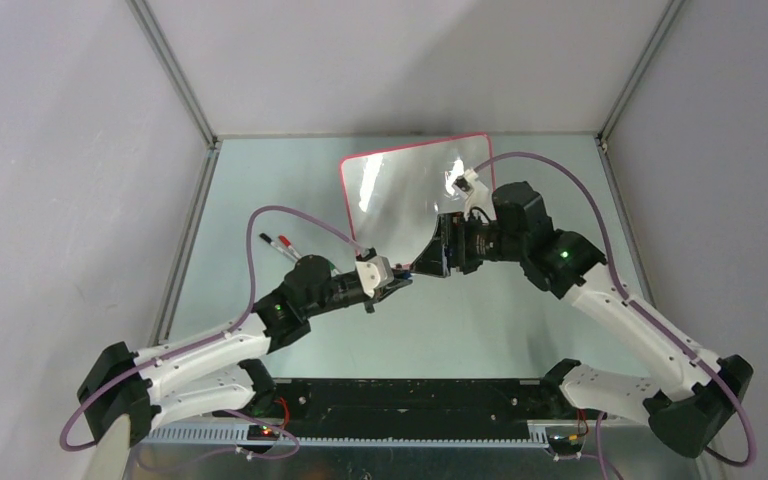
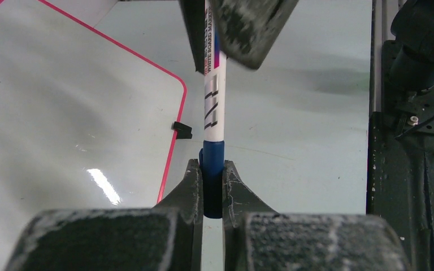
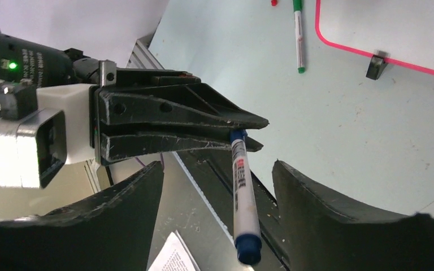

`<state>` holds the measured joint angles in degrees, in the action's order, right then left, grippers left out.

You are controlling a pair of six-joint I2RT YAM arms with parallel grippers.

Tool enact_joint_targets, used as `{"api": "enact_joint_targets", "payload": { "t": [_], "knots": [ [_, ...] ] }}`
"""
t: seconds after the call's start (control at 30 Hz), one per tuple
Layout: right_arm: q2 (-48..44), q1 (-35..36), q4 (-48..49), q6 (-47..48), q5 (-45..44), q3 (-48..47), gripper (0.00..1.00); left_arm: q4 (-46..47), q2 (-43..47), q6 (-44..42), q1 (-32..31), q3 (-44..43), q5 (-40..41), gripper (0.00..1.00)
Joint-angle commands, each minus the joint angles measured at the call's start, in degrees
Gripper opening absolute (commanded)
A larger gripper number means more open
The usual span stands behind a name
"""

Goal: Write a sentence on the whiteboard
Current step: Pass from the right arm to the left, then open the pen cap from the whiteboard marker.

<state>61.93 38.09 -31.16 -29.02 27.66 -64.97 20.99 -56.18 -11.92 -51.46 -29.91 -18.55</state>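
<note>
The whiteboard (image 1: 400,185), glossy white with a thin red frame, lies at the back middle of the table. Its surface shows only glare, and the sentence is not in view. A white marker with blue ends (image 2: 213,107) hangs in the air in front of the board. My left gripper (image 2: 213,169) is shut on one blue end of it. My right gripper (image 3: 219,168) stands open around the marker's other end (image 3: 247,245), with both fingers apart from the barrel. In the top view the two grippers (image 1: 403,283) (image 1: 427,264) meet tip to tip.
Three loose markers (image 1: 278,245) lie on the table left of the board; the right wrist view shows a green one (image 3: 298,34). A black foot (image 2: 183,130) sticks out at the board's edge. White walls enclose the table.
</note>
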Motion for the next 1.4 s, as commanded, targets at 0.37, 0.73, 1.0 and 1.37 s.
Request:
{"api": "enact_joint_targets", "payload": {
  "t": [0.37,0.73,1.0,1.37],
  "knots": [
    [5.0,-2.8,7.2,-7.1,19.2,-1.3,0.79,-6.0,2.9,-1.0,-0.4,-5.2,-0.7,0.0],
    [7.1,-4.4,8.7,-8.4,25.9,-1.3,0.74,-16.2,2.7,3.9,-2.1,-11.3,3.1,0.0],
    [5.2,-5.1,6.9,-8.1,25.1,-1.2,0.71,-19.7,2.2,2.6,-2.3,-12.3,3.7,0.0],
    [4.0,-5.6,4.2,-6.7,23.0,-1.3,0.62,-20.6,3.0,1.8,-2.5,-11.9,4.3,0.0]
  ]
}}
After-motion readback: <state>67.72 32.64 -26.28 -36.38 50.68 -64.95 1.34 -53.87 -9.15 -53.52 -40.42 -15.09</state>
